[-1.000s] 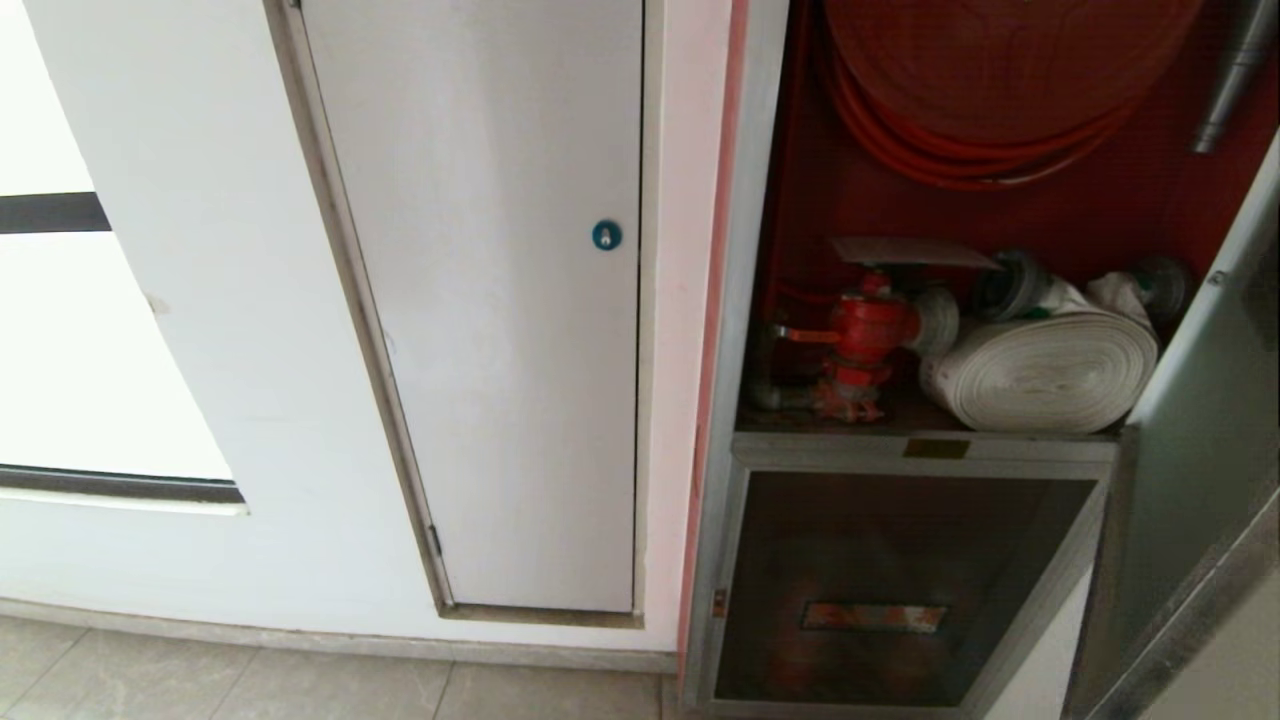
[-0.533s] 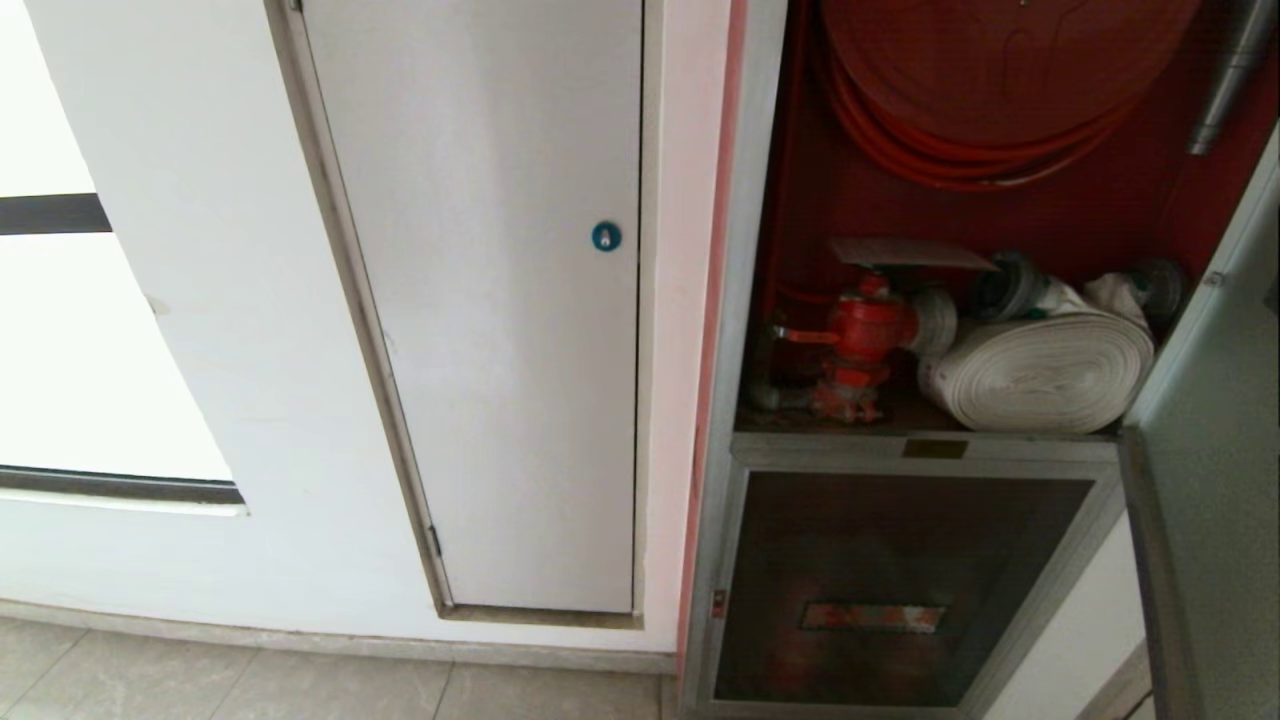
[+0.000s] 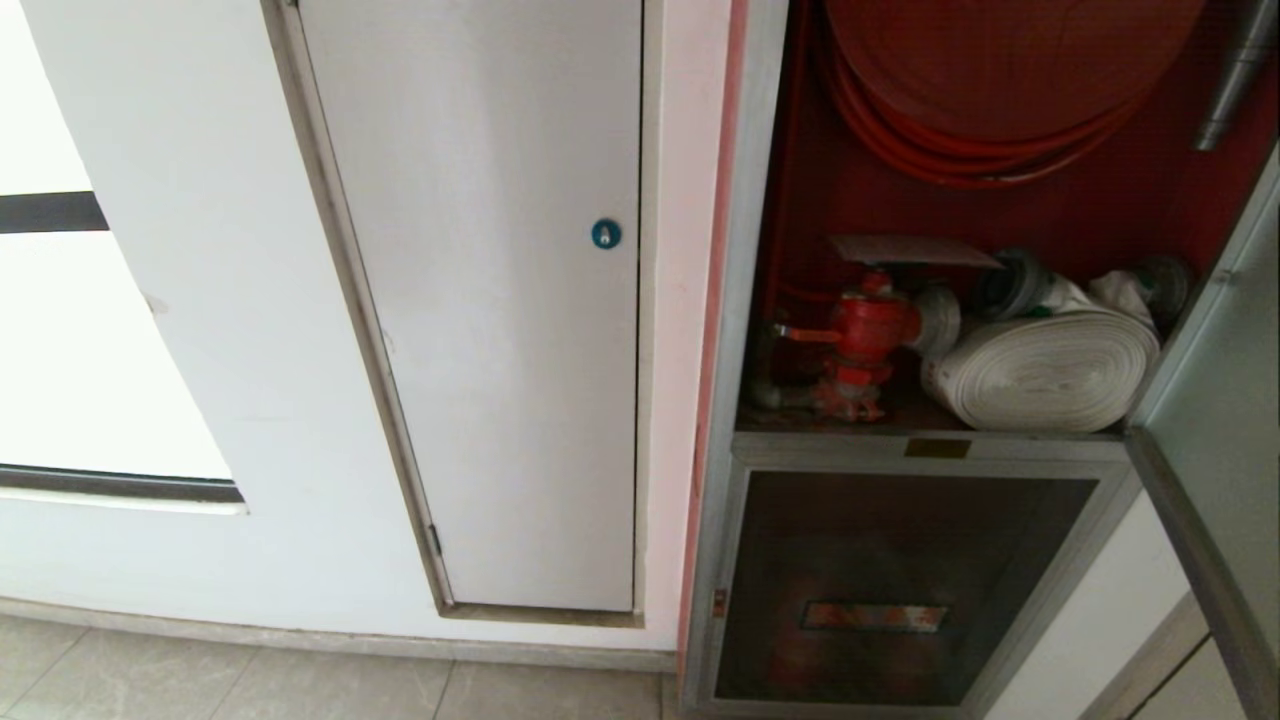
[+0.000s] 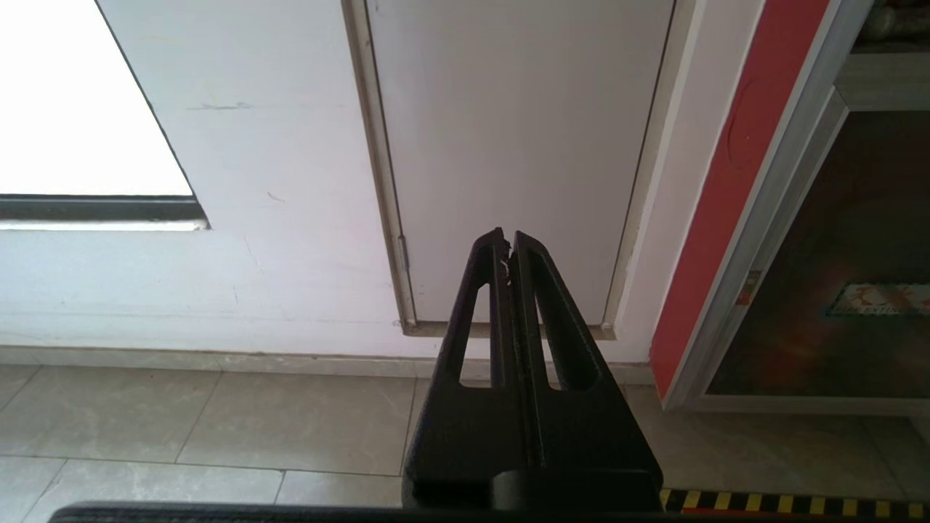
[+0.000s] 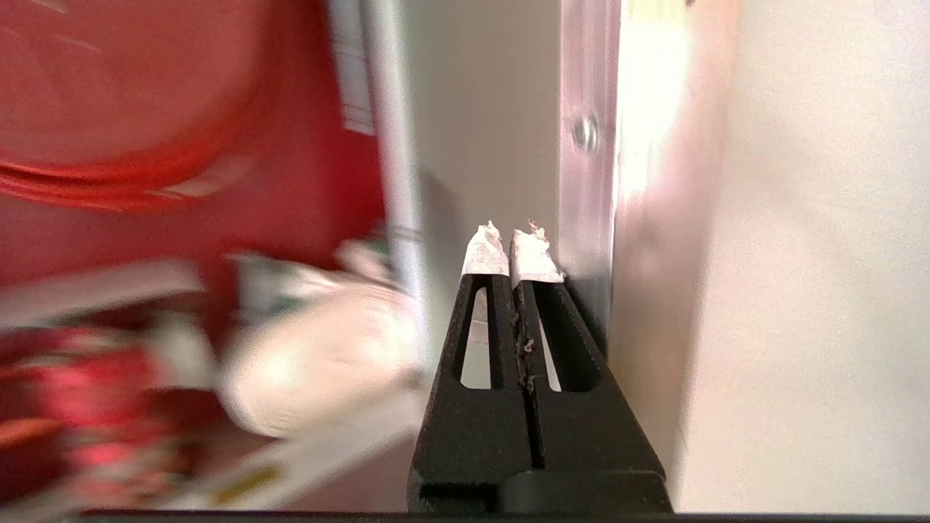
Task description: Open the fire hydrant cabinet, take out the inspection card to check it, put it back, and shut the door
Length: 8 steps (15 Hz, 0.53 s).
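the only lettering that can be partly made out is on the small label [image 4: 875,299] on the lower dark panel [image 4: 835,240], seen from the left wrist view: a line of pale capitals beginning "fire exting", cut off at the picture's edge, under red marks too blurred to read. in the head view the same label [image 3: 873,616] is only an orange smear. the small brass-coloured plate [image 3: 937,448] on the silver frame above that panel shows no legible text. the inspection card [image 3: 912,250] lies too edge-on to read.
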Tool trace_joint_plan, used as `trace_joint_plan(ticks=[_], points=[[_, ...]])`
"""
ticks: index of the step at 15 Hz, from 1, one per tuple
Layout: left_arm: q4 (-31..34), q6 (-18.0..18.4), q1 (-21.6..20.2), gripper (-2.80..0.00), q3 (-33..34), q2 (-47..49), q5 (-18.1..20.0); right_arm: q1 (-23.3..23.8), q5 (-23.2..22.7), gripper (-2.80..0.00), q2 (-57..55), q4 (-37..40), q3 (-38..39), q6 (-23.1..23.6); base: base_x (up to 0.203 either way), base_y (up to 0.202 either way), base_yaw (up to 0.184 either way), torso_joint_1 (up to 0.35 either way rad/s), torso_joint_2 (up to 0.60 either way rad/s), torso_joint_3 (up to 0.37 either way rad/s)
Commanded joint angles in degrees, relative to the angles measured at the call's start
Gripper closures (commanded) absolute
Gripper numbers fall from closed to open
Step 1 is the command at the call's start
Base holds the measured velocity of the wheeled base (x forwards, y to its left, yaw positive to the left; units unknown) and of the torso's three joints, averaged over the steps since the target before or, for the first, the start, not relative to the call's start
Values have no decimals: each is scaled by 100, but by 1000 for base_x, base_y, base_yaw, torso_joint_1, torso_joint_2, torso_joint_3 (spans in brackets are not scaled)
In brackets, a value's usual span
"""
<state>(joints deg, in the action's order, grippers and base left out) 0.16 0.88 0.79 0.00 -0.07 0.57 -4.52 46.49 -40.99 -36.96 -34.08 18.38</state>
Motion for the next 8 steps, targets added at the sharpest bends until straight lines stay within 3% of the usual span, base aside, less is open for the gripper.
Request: trace_joint_plan(ticks=[1, 5, 8], points=[[2, 0, 0, 0, 0, 7, 2, 320, 42, 0, 442, 408, -122, 15, 0, 0, 0, 0, 0, 0], [2, 0, 0, 0, 0, 7, 4, 1185, 206, 0, 614, 1593, -495, -20, 0, 0, 0, 0, 0, 0], [2, 0, 0, 0, 0, 7, 4, 1435, 498, 0, 543, 2241, -592, -106, 0, 0, 0, 0, 0, 0]])
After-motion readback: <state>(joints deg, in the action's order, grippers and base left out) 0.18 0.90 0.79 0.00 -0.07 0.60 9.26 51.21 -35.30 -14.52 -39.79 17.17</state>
